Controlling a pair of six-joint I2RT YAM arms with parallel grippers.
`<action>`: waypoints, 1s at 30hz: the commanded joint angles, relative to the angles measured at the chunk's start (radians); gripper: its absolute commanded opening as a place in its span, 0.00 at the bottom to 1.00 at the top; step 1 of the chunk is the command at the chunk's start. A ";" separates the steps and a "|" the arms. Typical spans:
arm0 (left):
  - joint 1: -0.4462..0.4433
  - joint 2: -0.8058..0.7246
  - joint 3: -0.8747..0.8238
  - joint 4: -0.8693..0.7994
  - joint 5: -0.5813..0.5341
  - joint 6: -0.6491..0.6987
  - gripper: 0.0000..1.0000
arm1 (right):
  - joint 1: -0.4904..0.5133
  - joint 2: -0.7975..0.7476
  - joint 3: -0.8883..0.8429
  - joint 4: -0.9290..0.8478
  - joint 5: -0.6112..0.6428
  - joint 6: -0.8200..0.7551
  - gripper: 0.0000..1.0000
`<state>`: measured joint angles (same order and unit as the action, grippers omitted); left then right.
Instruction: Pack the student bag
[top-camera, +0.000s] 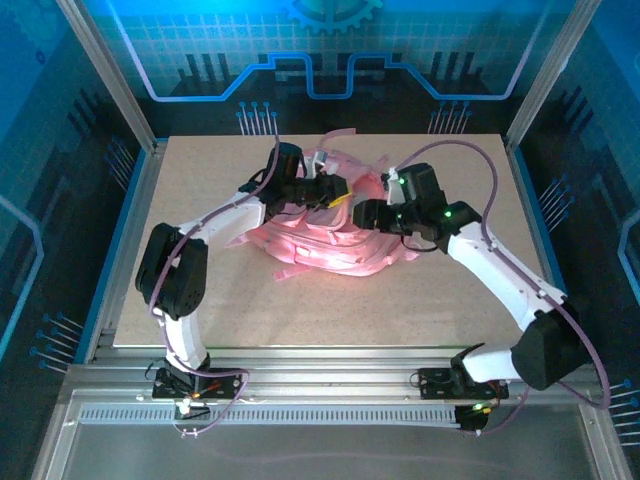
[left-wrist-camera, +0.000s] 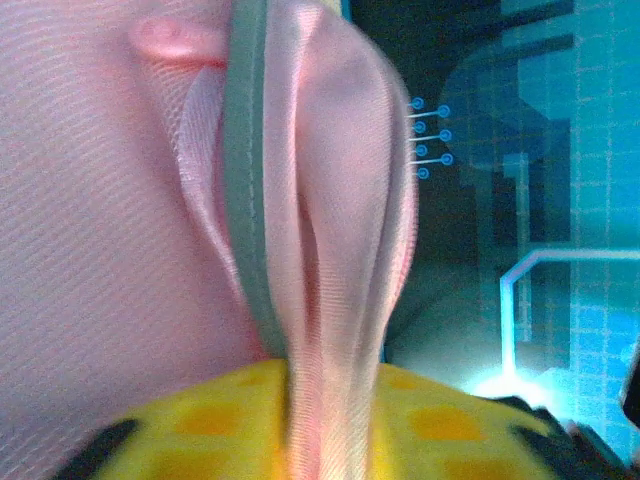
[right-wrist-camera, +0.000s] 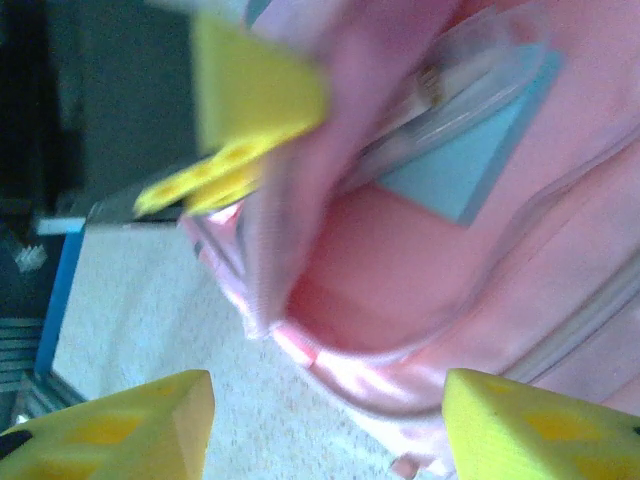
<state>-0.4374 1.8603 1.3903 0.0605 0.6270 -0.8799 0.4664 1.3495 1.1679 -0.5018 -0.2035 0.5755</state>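
The pink student bag (top-camera: 330, 250) lies in the middle of the table, its mouth held open. My left gripper (top-camera: 338, 195) is at the bag's top edge, and in the left wrist view its yellow fingers (left-wrist-camera: 200, 425) press on both sides of a fold of pink fabric (left-wrist-camera: 335, 250). The right wrist view shows that same gripper (right-wrist-camera: 240, 130) lifting the flap. My right gripper (top-camera: 362, 215) hovers just right of it, open, its yellow fingertips (right-wrist-camera: 130, 420) wide apart with nothing between them, facing the pink opening (right-wrist-camera: 400, 270). A pale blue flat item (right-wrist-camera: 460, 165) shows inside the bag.
The bag rests on a speckled beige tabletop (top-camera: 300, 320) with bare surface in front and to both sides. Pink straps (top-camera: 345, 135) trail toward the back edge. Metal frame posts (top-camera: 110, 75) stand at the table's corners.
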 joint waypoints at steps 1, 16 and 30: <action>-0.020 0.007 0.025 0.157 0.033 -0.061 0.48 | 0.069 0.001 -0.045 -0.037 0.047 -0.088 0.62; 0.156 -0.284 -0.425 0.300 -0.170 -0.082 0.75 | 0.311 0.174 -0.005 0.008 0.414 -0.030 0.54; 0.222 -0.248 -0.588 0.225 -0.266 0.040 0.72 | 0.360 0.374 0.041 0.137 0.666 0.197 0.41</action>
<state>-0.2306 1.5726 0.8360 0.2897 0.3798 -0.8791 0.8112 1.6836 1.1790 -0.4587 0.3588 0.6975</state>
